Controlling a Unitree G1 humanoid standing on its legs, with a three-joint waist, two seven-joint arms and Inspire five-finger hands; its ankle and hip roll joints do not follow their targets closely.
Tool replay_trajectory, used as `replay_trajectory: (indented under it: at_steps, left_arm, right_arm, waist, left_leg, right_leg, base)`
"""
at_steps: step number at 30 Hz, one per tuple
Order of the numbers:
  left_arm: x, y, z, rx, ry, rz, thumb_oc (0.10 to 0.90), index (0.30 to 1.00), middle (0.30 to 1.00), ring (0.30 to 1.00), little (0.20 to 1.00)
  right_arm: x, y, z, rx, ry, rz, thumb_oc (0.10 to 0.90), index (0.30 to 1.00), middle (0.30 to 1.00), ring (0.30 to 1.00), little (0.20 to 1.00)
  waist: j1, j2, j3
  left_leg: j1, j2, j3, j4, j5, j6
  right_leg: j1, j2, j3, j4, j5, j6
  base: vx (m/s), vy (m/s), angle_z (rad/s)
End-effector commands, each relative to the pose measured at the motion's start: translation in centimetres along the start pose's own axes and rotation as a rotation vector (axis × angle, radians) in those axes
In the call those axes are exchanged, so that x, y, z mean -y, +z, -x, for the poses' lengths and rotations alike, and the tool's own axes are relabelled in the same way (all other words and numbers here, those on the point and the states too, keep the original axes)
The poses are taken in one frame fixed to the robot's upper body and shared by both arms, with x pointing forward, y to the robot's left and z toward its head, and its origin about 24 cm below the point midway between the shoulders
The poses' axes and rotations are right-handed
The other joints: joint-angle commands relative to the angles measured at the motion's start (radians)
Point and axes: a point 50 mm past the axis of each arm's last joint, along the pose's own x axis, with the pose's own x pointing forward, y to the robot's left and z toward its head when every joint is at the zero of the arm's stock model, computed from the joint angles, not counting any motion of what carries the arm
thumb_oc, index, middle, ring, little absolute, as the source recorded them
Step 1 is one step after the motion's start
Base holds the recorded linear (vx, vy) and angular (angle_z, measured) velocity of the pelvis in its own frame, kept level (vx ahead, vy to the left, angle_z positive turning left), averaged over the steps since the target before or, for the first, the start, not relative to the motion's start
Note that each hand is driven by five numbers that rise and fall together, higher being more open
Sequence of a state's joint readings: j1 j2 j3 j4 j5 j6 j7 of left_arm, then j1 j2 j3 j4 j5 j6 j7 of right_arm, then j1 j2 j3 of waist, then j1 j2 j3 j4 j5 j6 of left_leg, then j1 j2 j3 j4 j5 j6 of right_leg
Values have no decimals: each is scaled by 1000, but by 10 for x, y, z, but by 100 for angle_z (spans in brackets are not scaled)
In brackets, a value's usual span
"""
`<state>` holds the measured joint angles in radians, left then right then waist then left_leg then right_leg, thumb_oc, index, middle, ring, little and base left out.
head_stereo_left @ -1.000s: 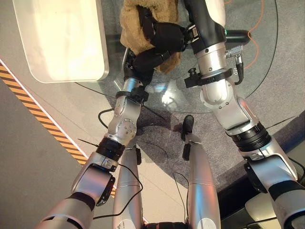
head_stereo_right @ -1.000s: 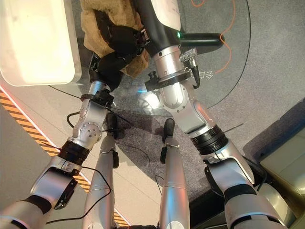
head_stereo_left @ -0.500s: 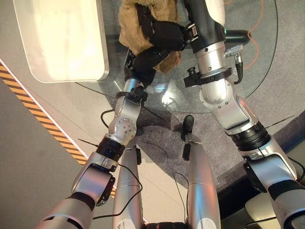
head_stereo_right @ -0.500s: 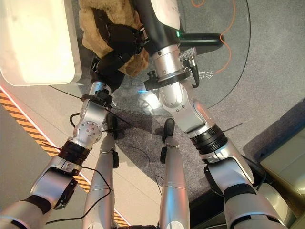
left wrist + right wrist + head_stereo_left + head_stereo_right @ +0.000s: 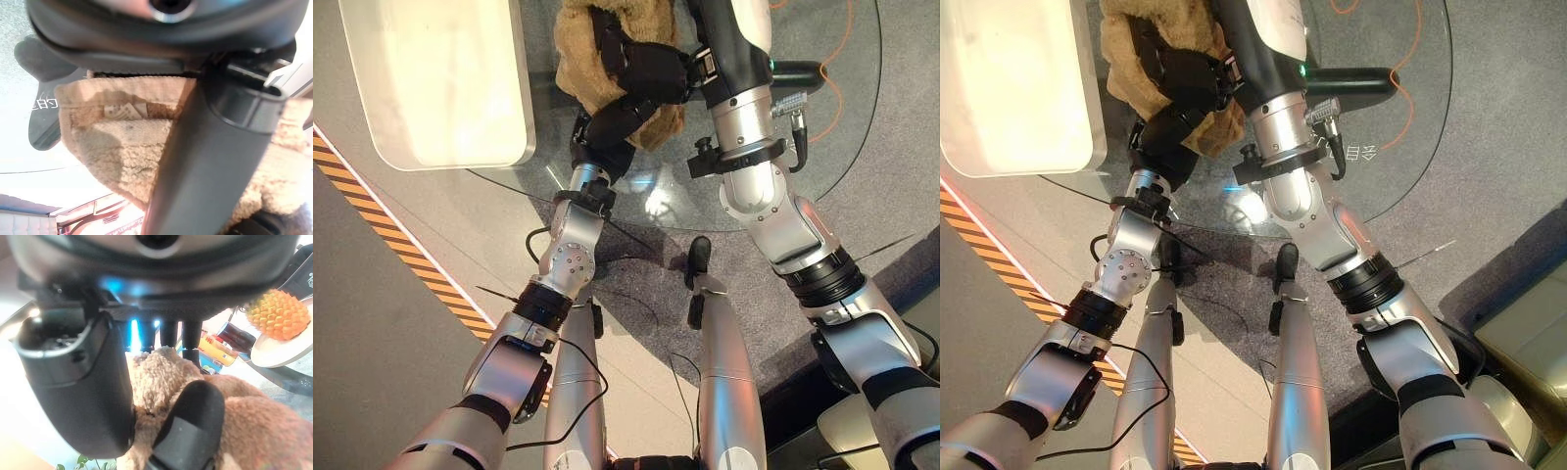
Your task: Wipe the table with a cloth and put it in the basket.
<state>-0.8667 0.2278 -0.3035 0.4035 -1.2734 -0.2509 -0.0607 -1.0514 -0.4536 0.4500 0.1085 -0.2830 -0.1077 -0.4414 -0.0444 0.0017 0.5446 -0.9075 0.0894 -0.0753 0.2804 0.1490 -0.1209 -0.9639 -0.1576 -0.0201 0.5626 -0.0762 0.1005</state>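
Bunching softly, the light fleecy cloth above the glass bench is clamped by right hand and left hand; gather its folds.

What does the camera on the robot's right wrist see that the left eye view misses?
The right wrist view alone catches a spiky orange fruit on a pale plate, with bottles beside it. The left eye view alone takes in the round glass table, a pale tray and an orange cable. Both show the tan fleecy cloth with the right hand curled on it.
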Motion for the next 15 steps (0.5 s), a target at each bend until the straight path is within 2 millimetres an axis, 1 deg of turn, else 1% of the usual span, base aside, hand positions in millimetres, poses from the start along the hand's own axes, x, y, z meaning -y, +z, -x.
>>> replay_trajectory:
  at_steps: [1, 7, 8, 9, 10, 15]
  left_arm:
    - [80, 15, -22, 124, -404, 43, 100, 300, 300, 300, 200]
    - [83, 15, -22, 128, -412, 37, 100, 300, 300, 300, 200]
    - [83, 15, -22, 128, -411, 35, 100, 300, 300, 300, 200]
    - [82, 15, -22, 129, -411, 34, 100, 300, 300, 300, 200]
    - [82, 16, -23, 130, -410, 31, 100, 300, 300, 300, 200]
    - [83, 17, -23, 140, -415, -1, 100, 300, 300, 300, 200]
  right_arm:
    - [19, 53, -30, 283, -153, -98, 100, 300, 300, 300, 200]
    - [19, 52, -31, 280, -155, -97, 100, 300, 300, 300, 200]
    - [20, 51, -30, 276, -160, -99, 295, 467, 467, 467, 395]
    - [20, 51, -30, 274, -165, -100, 762, 867, 867, 867, 862]
    - [20, 50, -30, 269, -167, -102, 800, 900, 900, 900, 900]
    - [22, 49, -32, 265, -186, -109, 800, 900, 900, 900, 900]
  waist:
    - [5, 1, -25]
    - [5, 1, -25]
    - [5, 1, -25]
    - [5, 1, -25]
    - [5, 1, -25]
    - [5, 1, -25]
  left_leg:
    - [37, -112, 82, 55, -116, 95]
    - [31, -113, 81, 56, -116, 95]
    - [33, -112, 82, 56, -117, 95]
    - [33, -112, 82, 56, -116, 95]
    - [33, -112, 82, 56, -116, 94]
    - [31, -111, 82, 56, -117, 94]
  right_leg:
    - [85, 110, -59, -171, 58, -38]
    - [80, 110, -59, -170, 57, -38]
    - [82, 110, -59, -171, 57, -38]
    - [82, 110, -59, -171, 57, -38]
    - [83, 110, -59, -171, 57, -38]
    - [81, 109, -59, -172, 57, -38]
  base:
    - [0, 0, 0]
    - [0, 0, 0]
    - [0, 0, 0]
    - [0, 0, 0]
    - [0, 0, 0]
    - [0, 0, 0]
